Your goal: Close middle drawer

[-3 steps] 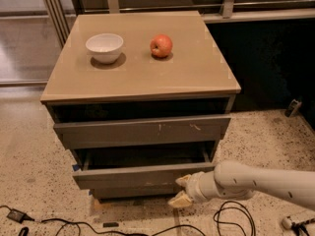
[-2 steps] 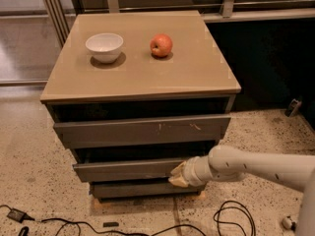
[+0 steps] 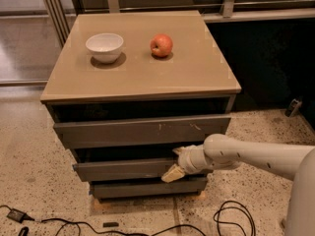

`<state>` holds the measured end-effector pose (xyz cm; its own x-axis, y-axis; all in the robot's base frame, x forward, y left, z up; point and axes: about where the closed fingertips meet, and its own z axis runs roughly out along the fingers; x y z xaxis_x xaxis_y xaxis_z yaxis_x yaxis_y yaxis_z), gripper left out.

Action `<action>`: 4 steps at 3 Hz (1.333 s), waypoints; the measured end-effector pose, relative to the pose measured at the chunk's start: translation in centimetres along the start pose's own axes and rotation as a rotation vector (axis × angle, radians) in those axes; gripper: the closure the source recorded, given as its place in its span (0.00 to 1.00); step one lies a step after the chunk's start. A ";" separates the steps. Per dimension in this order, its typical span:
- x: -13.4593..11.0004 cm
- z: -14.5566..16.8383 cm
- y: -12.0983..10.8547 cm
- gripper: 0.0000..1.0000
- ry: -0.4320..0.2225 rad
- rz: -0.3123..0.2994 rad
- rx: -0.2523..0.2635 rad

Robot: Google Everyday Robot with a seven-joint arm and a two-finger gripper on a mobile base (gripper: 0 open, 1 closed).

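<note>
The middle drawer (image 3: 123,170) is a wide, shallow grey-brown front below the taller scratched drawer front (image 3: 140,130). It still sticks out from the cabinet, with a dark gap above it. My gripper (image 3: 174,167) comes in from the right on a white arm and rests against the right part of the middle drawer front. The narrower bottom drawer front (image 3: 147,188) lies just below it.
A white bowl (image 3: 104,46) and a red apple (image 3: 161,45) sit on the cabinet top (image 3: 197,73). Black cables (image 3: 231,218) lie on the speckled floor in front. A dark wall stands to the right.
The middle drawer has slid inward from well open to partly open. My gripper has moved up and toward the cabinet, staying against its front.
</note>
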<state>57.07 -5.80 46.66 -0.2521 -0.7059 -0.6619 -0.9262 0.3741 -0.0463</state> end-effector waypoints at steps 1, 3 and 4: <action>0.0 0.0 0.0 0.01 0.000 0.000 0.000; 3.1 -3.6 6.4 0.00 -0.027 0.059 -0.055; 3.2 -3.7 6.3 0.00 -0.027 0.061 -0.052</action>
<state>49.39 -7.92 47.02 -0.3014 -0.6663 -0.6820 -0.9230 0.3834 0.0334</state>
